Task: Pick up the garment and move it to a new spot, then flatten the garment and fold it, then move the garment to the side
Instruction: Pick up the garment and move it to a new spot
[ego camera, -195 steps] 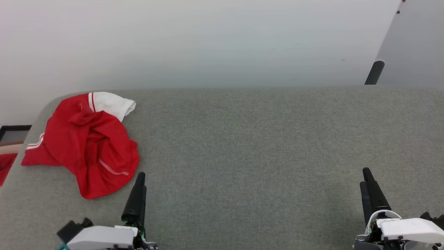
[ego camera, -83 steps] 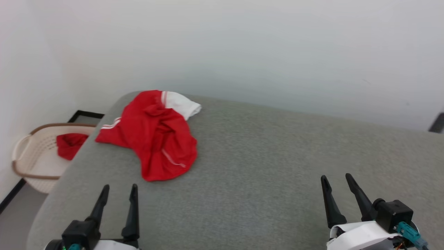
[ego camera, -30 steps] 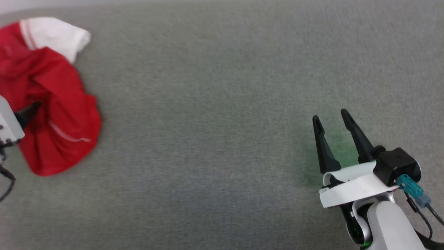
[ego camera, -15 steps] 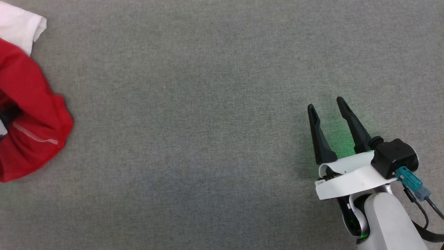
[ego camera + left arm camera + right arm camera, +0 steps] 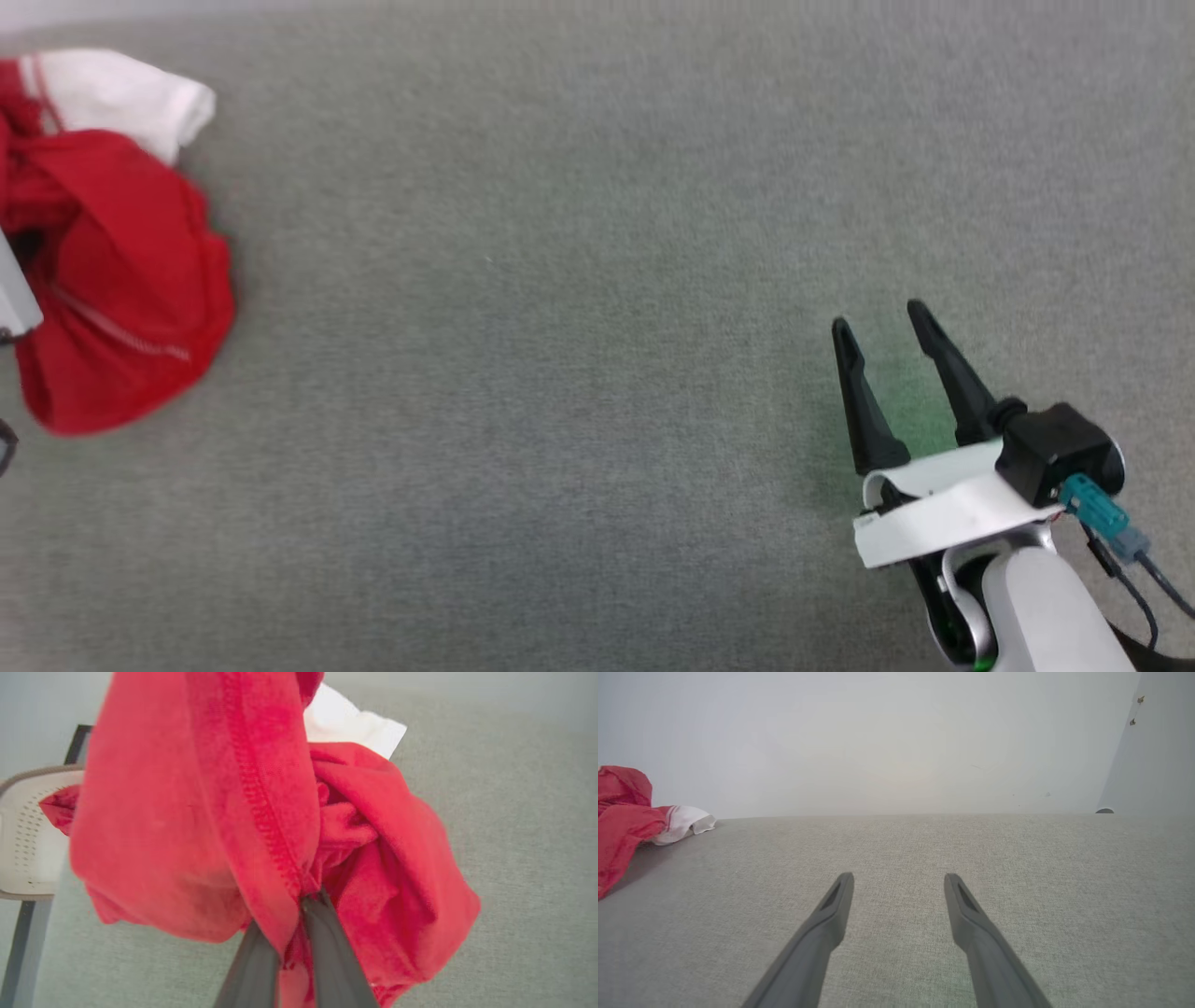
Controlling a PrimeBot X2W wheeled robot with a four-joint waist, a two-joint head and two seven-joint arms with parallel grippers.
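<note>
Head view: the camera has shifted since half a second ago, and more of the shirt [image 5: 121,271] now shows at the left edge, its white sleeve [image 5: 121,93] in full. The red bundle looks shorter and more gathered than it did then. Six seconds back it lay loose on the table [image 5: 579,373] with my left gripper beside it. Now my left gripper [image 5: 306,900] is clamped on a stitched red fold, and the cloth bunches around the fingers. The shirt sits at the table's far left. Its long axis runs from near me to the far edge, with the white sleeve at the far end pointing right and resting on the table. My right gripper [image 5: 879,319] hovers low over bare table well to the right, fingers apart.
</note>
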